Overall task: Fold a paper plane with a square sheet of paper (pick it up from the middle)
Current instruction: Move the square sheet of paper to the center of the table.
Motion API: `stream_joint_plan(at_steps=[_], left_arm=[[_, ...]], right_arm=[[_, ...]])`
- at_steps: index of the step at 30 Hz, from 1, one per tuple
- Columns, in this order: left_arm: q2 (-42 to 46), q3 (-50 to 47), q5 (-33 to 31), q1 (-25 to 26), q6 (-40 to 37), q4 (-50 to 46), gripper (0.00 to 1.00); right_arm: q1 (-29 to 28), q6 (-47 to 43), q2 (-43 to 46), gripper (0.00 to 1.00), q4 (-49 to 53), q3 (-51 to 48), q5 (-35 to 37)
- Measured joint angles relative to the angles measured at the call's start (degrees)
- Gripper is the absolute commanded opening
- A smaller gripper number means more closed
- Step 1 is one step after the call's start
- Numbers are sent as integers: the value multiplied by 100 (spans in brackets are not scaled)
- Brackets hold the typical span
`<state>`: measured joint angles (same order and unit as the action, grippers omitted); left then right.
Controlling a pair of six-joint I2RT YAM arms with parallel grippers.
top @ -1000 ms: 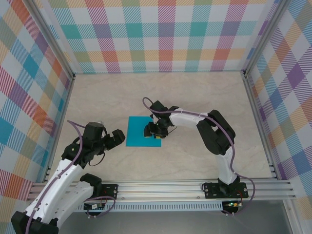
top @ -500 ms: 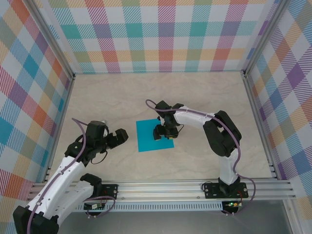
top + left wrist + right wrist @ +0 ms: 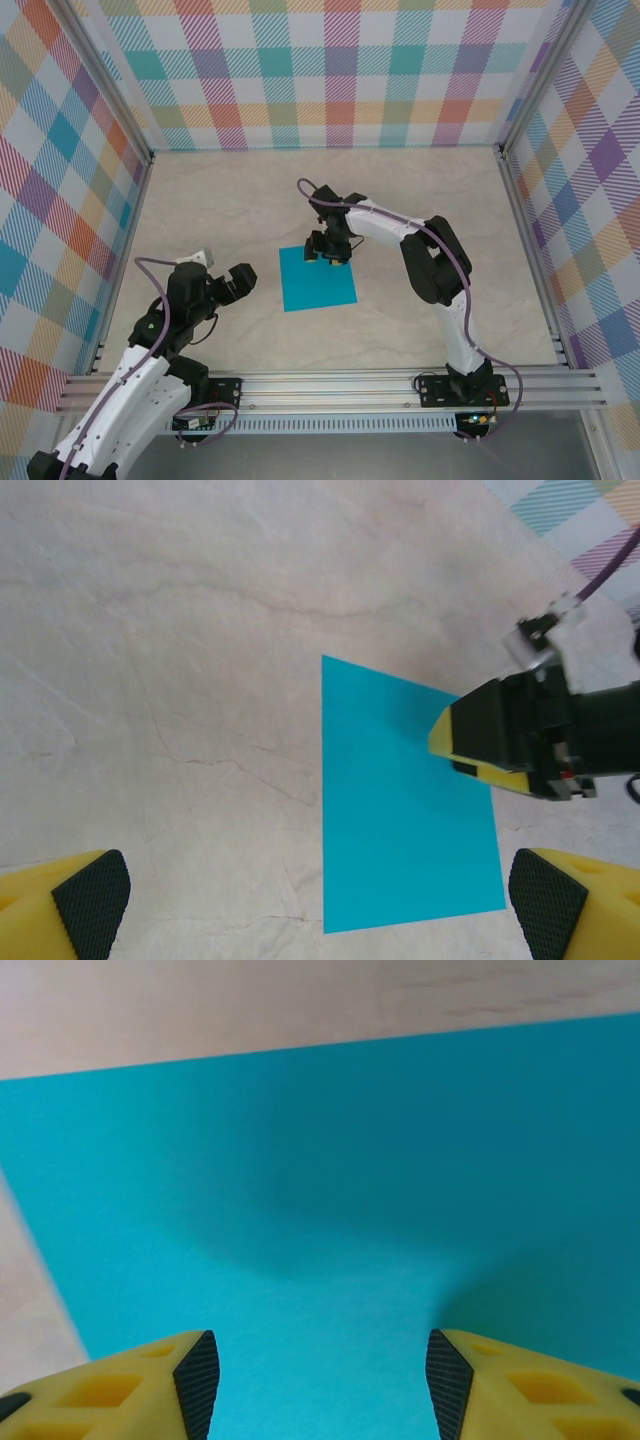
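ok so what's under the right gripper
The teal square sheet of paper, lying on the table; the wrist view shows it between the open fingers. From above, the right gripper covers part of its far edge. Contact cannot be told.

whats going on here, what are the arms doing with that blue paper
Two robot arms are working over a square sheet of paper that lies flat and unfolded on the table. The right gripper is open and low over the sheet near its far edge. The left gripper is open too, off to the sheet's left and not touching it. No fold is made yet.
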<state>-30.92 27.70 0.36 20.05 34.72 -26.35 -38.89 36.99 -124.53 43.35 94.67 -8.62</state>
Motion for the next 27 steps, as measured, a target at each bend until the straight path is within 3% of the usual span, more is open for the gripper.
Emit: stream_joint_plan(at_steps=[6,10,16,17,19,22,27], left_arm=[[227,-96,136,0,-46,92,100],[-216,-120,435,0,-7,254,100],[-984,-118,645,0,13,428,100],[-1110,-118,647,0,17,448,100],[-1373,-94,647,0,20,448,100],[-1589,-55,647,-2,20,446,100],[-1637,-46,671,-144,17,428,100]], right_arm=[[177,275,413,59,-411,-748,-129],[186,282,702,67,-481,-1150,-140],[168,-109,682,91,297,-238,337],[153,-138,734,100,343,-85,472],[92,-186,970,100,448,15,809],[15,-122,1475,92,503,-238,909],[-273,415,2015,84,-234,-1394,162]])
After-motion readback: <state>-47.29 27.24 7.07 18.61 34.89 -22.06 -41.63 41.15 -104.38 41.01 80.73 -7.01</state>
